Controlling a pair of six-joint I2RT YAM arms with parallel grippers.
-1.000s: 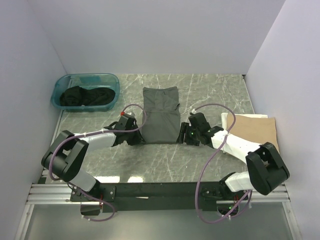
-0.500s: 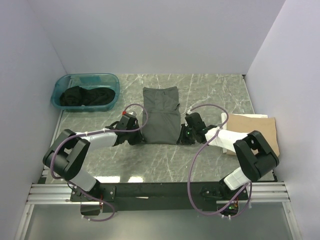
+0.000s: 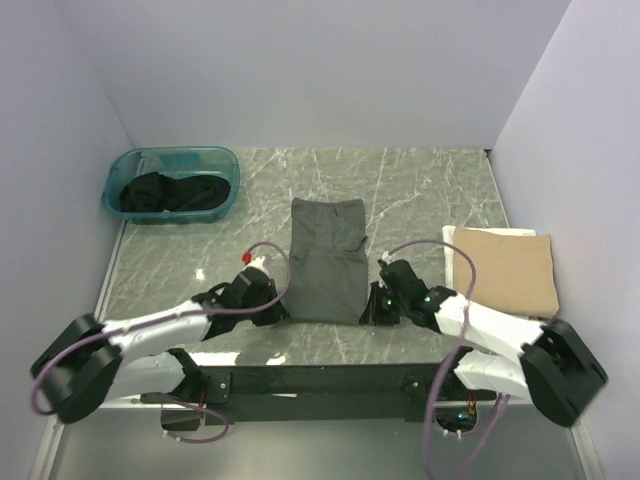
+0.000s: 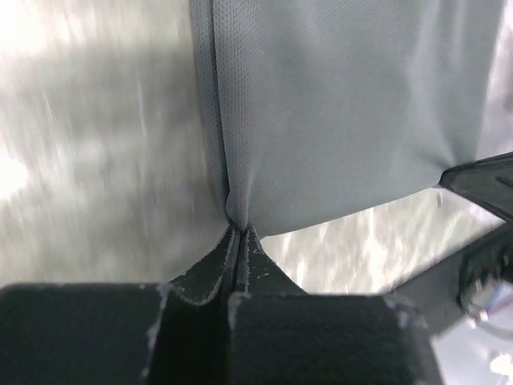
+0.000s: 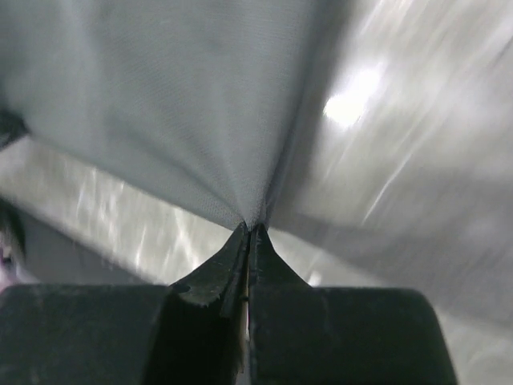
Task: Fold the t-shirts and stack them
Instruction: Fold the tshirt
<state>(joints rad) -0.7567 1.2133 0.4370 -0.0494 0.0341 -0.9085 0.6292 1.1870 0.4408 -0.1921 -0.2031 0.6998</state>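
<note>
Cloth is now caught in both of your grippers. A moment ago the left gripper [image 4: 239, 230] and the right gripper [image 5: 250, 228] sat beside the near corners of the grey t-shirt [image 3: 325, 262] with the left jaws a little apart and the right jaws well open. Now each one is pressed tight together and pinches a near corner of that shirt. The left one holds the near left corner, and the right one holds the near right corner. Both wrist views show the cloth bunching into a little peak right at the tips. Your arms have also pulled back toward the near edge of the table [image 3: 430, 190], and the shirt has slid nearer with them. It lies flat in the middle as a long narrow strip, running from near to far. The tan t-shirt [image 3: 505, 272] rests folded on the right, well apart from it. The black t-shirts [image 3: 165, 192] wait in the teal tub [image 3: 222, 160] at the far left. I think this means the grab worked and the grey shirt is ready for its next fold. You would likely lift the near end and carry it over to the far end. Go gently, because thin cloth can slip out of such a small pinch.
</note>
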